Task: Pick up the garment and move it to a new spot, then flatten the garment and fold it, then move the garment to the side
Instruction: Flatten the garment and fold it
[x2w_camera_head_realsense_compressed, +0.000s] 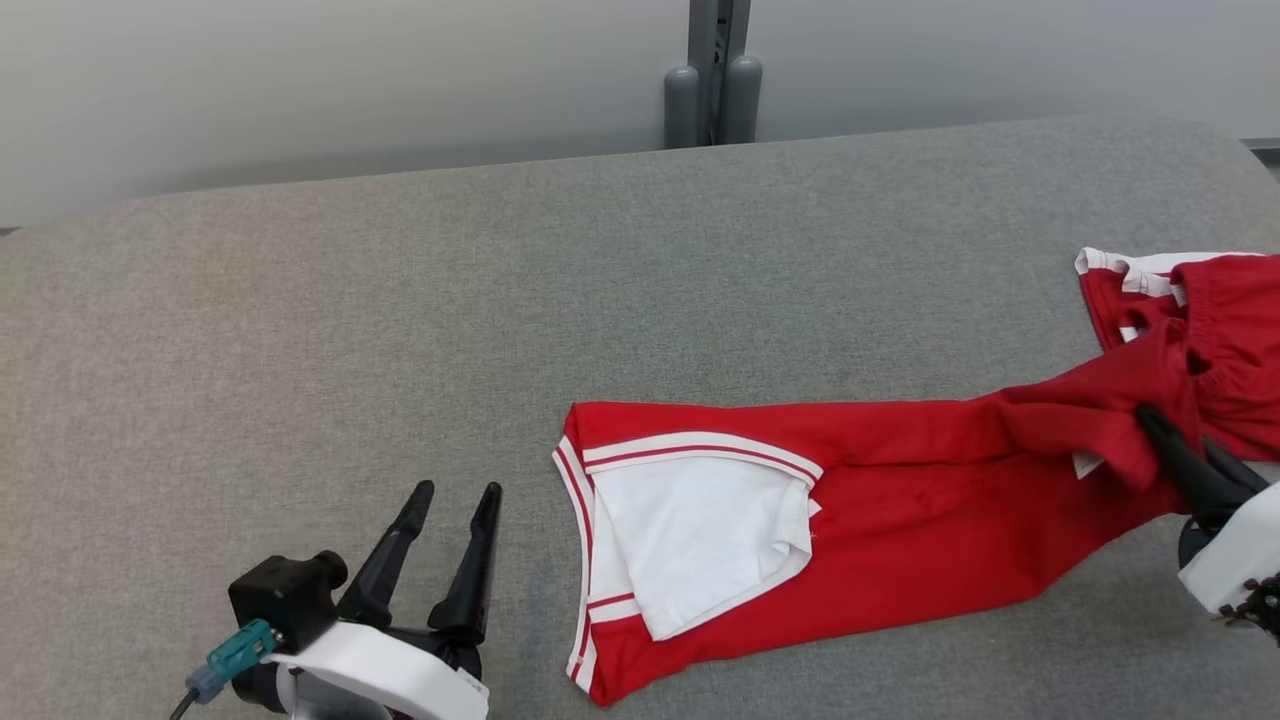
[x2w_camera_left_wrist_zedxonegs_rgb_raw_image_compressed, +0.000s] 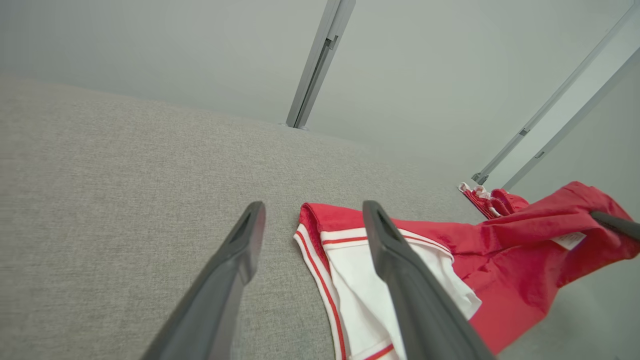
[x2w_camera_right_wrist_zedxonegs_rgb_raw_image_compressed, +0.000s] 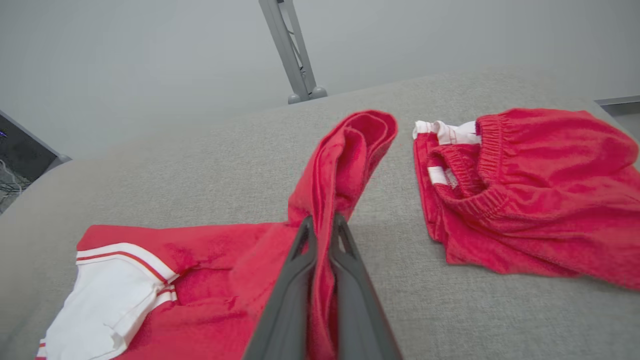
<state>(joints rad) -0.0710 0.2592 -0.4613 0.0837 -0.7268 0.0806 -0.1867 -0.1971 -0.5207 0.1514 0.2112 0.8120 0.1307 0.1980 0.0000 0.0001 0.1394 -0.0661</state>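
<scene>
Left of the garment (x2w_camera_head_realsense_compressed: 900, 500) and beyond it, the bench (x2w_camera_head_realsense_compressed: 400, 300) lies bare up to its far edge, where a grey post (x2w_camera_head_realsense_compressed: 712, 70) stands behind. Just left of the garment's striped hem the left gripper (x2w_camera_head_realsense_compressed: 458, 490) takes some room, its fingers spread apart. At the garment's right end the right gripper (x2w_camera_head_realsense_compressed: 1180, 435) pinches a raised fold. Between this fold and a bunched red cloth (x2w_camera_right_wrist_zedxonegs_rgb_raw_image_compressed: 525, 190), a narrow strip of bench is free.

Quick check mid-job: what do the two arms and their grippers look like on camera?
Left gripper: two long, tapering dark fingers on a black housing, white wrist shell, teal connector with a grey cable. Right gripper: same dark fingers, white shell.
</scene>
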